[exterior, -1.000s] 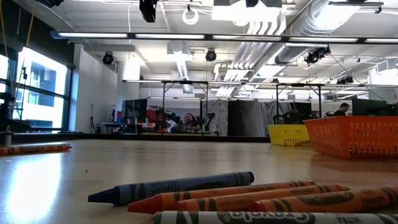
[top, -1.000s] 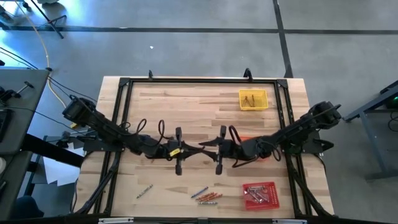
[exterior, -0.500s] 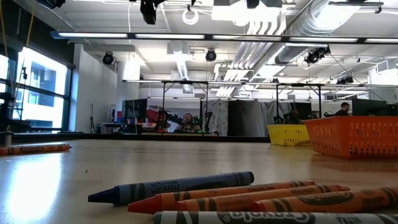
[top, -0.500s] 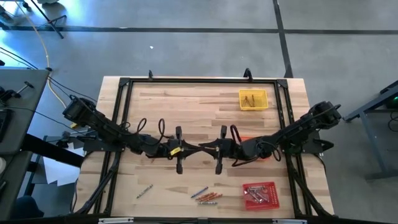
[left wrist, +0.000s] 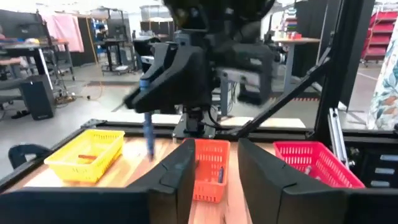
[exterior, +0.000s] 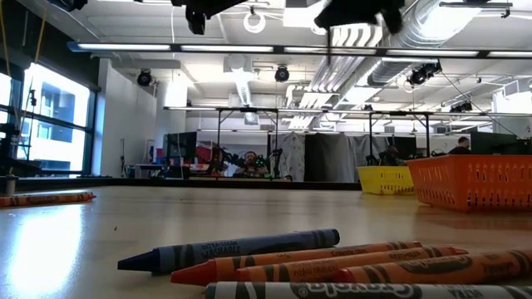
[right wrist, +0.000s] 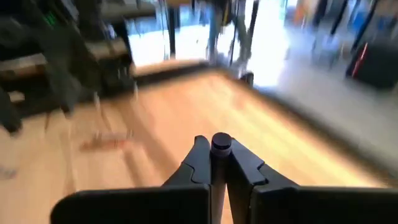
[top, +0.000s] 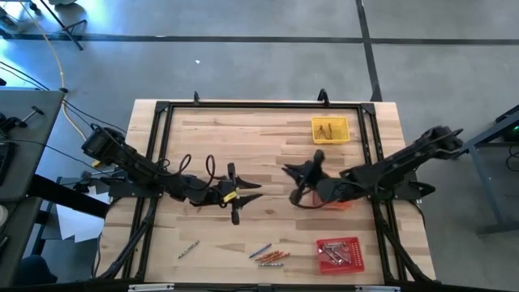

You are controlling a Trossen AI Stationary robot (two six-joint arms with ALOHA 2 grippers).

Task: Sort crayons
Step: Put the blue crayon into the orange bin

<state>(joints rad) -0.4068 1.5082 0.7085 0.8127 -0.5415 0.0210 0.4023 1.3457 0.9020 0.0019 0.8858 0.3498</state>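
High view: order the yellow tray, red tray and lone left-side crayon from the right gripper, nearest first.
From the right gripper, shut on a blue crayon:
1. yellow tray, far right.
2. red tray, front right.
3. lone crayon, front left.

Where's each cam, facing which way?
High: overhead, straight down; left gripper, right gripper, yellow tray.
Low: table height, across loose crayons to the room; arm parts at top.
Left wrist: past its open fingers toward right gripper's held crayon.
Right wrist: past shut fingers on that crayon, over table.
Shared: yellow tray in high, low, left wrist.
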